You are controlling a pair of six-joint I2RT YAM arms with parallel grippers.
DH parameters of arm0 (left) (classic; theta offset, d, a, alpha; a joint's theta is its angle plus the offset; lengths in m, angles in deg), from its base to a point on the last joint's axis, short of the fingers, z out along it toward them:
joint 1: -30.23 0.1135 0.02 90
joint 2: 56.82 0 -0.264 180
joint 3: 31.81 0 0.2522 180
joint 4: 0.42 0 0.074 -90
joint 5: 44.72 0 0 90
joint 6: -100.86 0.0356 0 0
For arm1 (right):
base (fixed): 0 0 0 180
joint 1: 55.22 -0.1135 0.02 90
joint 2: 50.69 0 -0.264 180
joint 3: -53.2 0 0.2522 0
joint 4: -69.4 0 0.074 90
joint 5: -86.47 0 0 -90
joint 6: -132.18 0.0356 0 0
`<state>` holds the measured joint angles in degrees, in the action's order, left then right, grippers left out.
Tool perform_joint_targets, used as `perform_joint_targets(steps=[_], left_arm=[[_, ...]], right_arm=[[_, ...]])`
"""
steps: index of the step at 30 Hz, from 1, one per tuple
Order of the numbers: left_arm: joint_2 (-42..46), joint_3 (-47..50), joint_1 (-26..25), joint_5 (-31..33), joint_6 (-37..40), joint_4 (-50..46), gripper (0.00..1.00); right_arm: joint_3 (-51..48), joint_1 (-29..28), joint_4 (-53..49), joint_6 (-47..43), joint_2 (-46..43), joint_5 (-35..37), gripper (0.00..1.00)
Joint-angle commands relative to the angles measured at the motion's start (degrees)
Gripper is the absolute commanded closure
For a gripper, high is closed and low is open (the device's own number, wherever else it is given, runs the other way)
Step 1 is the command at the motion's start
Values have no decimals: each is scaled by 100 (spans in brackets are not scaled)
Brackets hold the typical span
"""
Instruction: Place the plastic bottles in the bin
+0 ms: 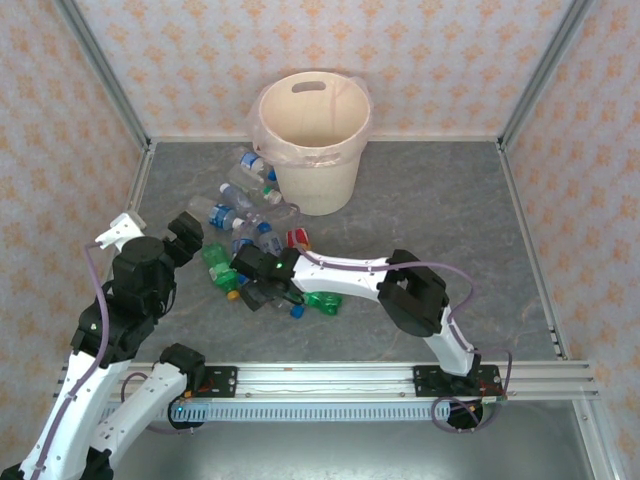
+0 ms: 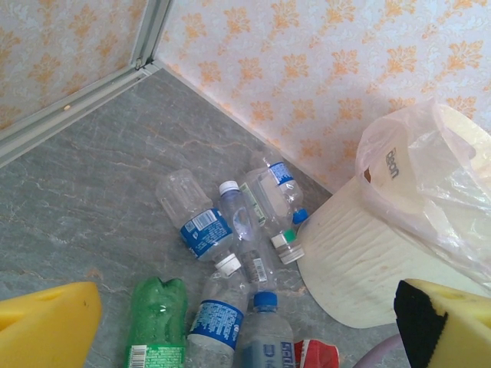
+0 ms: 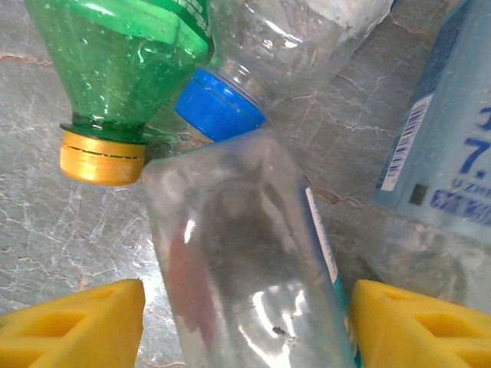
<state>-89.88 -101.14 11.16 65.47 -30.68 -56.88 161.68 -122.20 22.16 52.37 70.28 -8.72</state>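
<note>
The right jaws stand on either side of a clear bottle (image 3: 245, 261) lying flat. Their yellow foam pads (image 3: 73, 326) sit close by its smooth, glossy flanks, and I cannot tell whether they pinch it or only flank it. Just beyond its end lie a green bottle (image 3: 123, 54) with a ribbed orange cap (image 3: 102, 157) and a second clear one closed by a blue cap (image 3: 219, 107). A fourth bottle with a pale blue label (image 3: 453, 138) lies to the side, which makes four bottles in the right wrist view. The left jaws are spread wide and hold nothing, their blocky yellow pads (image 2: 46, 326) hanging above the heap. The plastic bottles (image 1: 250, 225) lie scattered on the grey, marble-veined surface (image 1: 430, 200). They run from the foot of the bin (image 1: 315, 180) towards the arms, and the straddled bottle is at the end farthest from the bin, well apart from it. In the left wrist view I count about eight: crumpled clear ones with blue labels, white or blue caps, one green, and one with a red label. The overhead view shows two green bottles; the full heap is too tangled there to count. The single bin is round, cream, faintly ribbed and tapering, with a slot handle near its rim. A thin clear liner (image 2: 430, 176) is folded over its edge.
</note>
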Motion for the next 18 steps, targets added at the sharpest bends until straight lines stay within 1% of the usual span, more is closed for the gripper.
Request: perform_joint_targets(steps=[1,5,12,14,17,18], left_arm=[[67,-101,35,89,85,-109,1],[89,-94,40,99,71,-97,1],[111,-121,35,58,67,-138,1],[124,-123,37,56,67,-134,1],[129,-126,35,35,50,-112,1],[131,-129,37,28,49,-107,1]], right_arm=[[-1,-50,-216,-88,142,-4,29],[98,-138,-287,-154,249,64,27],[177,-153,-309,-158,432,80,28],[218,-159,-322,-176,482,95,30],[306,-166,-365,-214,547,91,37],[340,-163,-383,-212,550,95,38]])
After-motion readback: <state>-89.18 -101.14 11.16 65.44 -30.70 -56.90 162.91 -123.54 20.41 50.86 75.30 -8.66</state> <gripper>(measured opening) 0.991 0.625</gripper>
